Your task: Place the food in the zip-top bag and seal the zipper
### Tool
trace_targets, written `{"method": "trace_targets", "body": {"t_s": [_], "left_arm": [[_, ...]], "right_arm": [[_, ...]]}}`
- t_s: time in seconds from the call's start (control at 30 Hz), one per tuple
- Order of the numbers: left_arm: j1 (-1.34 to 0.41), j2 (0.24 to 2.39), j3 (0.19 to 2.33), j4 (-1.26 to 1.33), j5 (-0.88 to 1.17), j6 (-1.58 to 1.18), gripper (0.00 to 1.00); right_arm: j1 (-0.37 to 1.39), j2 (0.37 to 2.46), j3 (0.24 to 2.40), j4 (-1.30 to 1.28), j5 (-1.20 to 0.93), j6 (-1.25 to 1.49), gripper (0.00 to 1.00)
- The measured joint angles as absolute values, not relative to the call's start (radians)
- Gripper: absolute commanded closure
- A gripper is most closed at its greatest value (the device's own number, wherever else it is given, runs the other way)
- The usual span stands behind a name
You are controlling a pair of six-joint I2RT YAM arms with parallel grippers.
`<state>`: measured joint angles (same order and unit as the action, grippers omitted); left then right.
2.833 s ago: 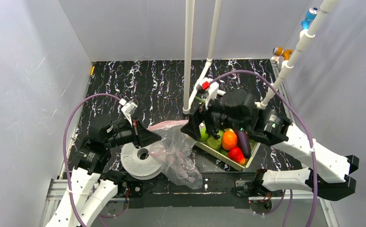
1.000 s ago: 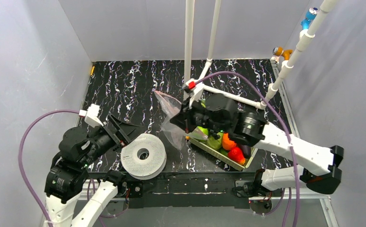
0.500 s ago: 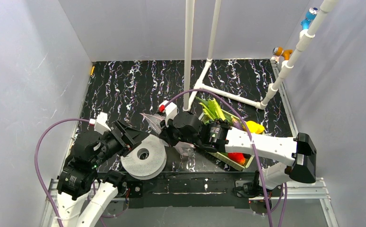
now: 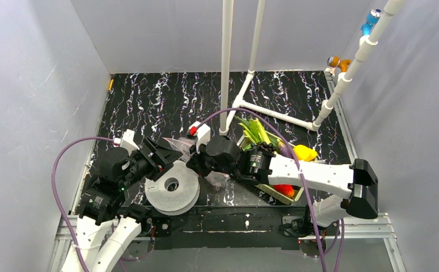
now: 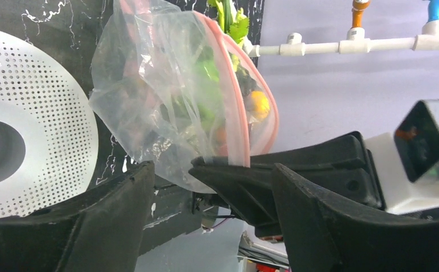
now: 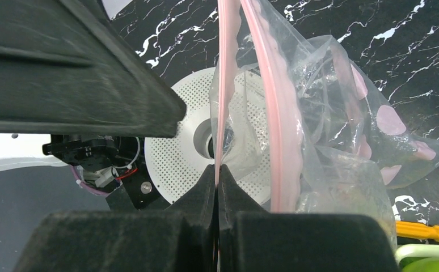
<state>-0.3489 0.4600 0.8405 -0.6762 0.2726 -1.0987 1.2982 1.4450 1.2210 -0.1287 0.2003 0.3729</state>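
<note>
My right gripper (image 6: 217,170) is pinched tight on one lip of the zipper (image 6: 224,85), dangling the zip-top bag (image 6: 319,130) over the white spool (image 5: 36,124). My left gripper (image 5: 211,170) has its jaws wide apart around that same corner. My worry is that if lefty grabs both lips the mouth gets clamped closed, and the toy food (image 4: 302,152) in the tray (image 4: 290,199) has nowhere to go.

We see the clear, crinkled zip-top bag (image 6: 330,113) held up, its pinkish zipper (image 6: 227,85) parted. The leeks (image 4: 254,131), yellow pear (image 4: 303,152) and red piece (image 4: 284,189) lie outside it.
</note>
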Motion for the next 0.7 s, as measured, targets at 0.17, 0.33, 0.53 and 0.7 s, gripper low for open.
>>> {"method": "trace_targets", "body": {"t_s": [0.17,0.33,0.53,0.7], "left_arm": [[-0.349,0.444,0.76,-0.64,0.273,-1.108,0.35],[-0.349,0.45,0.74,-0.614,0.273,-1.112,0.41],[-0.349,0.498,0.708,-0.56,0.292,-1.11,0.65],[-0.349,0.507,0.675,-0.527,0.306,-1.083,1.0]], "right_arm": [[1.317,1.461,1.217,-0.125,0.21,0.383,0.99],[1.35,1.493,1.224,-0.134,0.246,0.38,0.99],[1.373,1.51,1.265,-0.177,0.304,0.378,0.85],[1.375,1.514,1.271,-0.219,0.331,0.393,0.52]]}}
